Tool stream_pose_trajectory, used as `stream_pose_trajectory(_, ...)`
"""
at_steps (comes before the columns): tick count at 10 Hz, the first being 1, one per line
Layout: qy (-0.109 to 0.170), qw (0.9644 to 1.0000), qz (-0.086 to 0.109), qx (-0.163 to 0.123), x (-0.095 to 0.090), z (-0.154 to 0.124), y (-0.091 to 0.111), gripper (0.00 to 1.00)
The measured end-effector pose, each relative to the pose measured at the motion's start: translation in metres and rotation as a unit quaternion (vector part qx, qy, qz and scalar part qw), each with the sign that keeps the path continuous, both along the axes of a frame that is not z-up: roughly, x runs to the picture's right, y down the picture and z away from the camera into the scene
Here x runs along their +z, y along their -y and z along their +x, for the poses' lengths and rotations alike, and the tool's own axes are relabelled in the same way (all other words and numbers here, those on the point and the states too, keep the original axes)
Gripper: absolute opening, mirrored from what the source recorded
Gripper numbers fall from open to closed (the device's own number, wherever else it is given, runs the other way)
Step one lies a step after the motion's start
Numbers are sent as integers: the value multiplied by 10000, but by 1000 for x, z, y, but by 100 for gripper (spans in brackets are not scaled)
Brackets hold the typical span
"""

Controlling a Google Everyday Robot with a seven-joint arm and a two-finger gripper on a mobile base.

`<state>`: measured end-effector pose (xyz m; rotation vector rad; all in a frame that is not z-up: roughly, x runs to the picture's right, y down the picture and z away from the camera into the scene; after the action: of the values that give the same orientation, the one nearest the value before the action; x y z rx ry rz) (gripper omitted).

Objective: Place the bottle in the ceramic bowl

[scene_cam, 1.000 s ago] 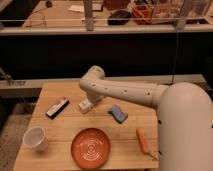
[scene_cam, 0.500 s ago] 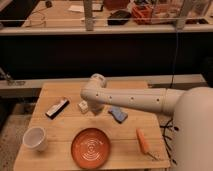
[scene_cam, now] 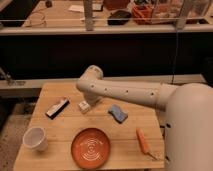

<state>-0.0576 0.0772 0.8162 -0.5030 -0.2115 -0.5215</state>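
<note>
The bottle is a small cream-white piece lying on the wooden table, left of centre. My white arm reaches in from the right, bends at an elbow above the table and comes down to the bottle. The gripper is at the arm's end, right at the bottle's upper right side, mostly hidden by the arm. The ceramic bowl, orange-red with white rings at its centre, sits empty near the table's front edge, below the bottle.
A black-and-white bar lies left of the bottle. A blue sponge lies to its right. A white cup stands at the front left. An orange tool lies at the front right. A shelf rail runs behind the table.
The arm's elbow dipped and shifted slightly, then moved back left. The bottle stays in the same spot on the table, and the other objects have not moved.
</note>
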Motion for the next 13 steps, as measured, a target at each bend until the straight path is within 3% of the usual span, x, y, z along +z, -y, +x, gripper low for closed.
stream_pose_trajectory(3, 570, 9983, -47, 57, 5, -9, 17, 79)
stream_pose_trajectory(7, 1098, 9939, -66, -84, 41, -33, 21, 80)
stream_pose_trajectory(11, 1174, 9930, -100, -118, 78, -30, 12, 80)
stream_pose_trajectory(13, 1112, 9936, -200, -87, 94, -24, 5, 75)
